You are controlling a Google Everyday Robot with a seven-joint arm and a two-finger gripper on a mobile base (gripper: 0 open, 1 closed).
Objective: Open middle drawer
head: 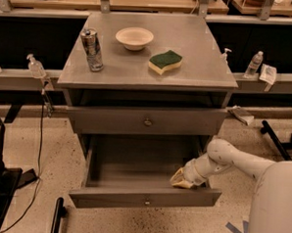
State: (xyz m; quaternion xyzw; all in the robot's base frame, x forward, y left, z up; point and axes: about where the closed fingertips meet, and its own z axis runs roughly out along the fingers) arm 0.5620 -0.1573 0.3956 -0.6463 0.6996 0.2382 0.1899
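A grey metal cabinet (148,72) has two drawer fronts showing. The upper front (111,120) has a small round brass knob and sits nearly closed. Below it the middle drawer (132,198) is pulled far out, and its bare inside (134,162) shows. Its front panel faces me and has a small knob (146,202). My gripper (183,180) is inside this open drawer at its right front corner, just behind the front panel. My white arm (241,167) reaches in from the right. No third drawer front is in view.
On the cabinet top stand a metal can (92,49), a white bowl (134,38) and a green-and-yellow sponge (165,61). Bottles (254,64) and a rail lie behind the cabinet. A black stand and cables (0,179) are on the floor at left.
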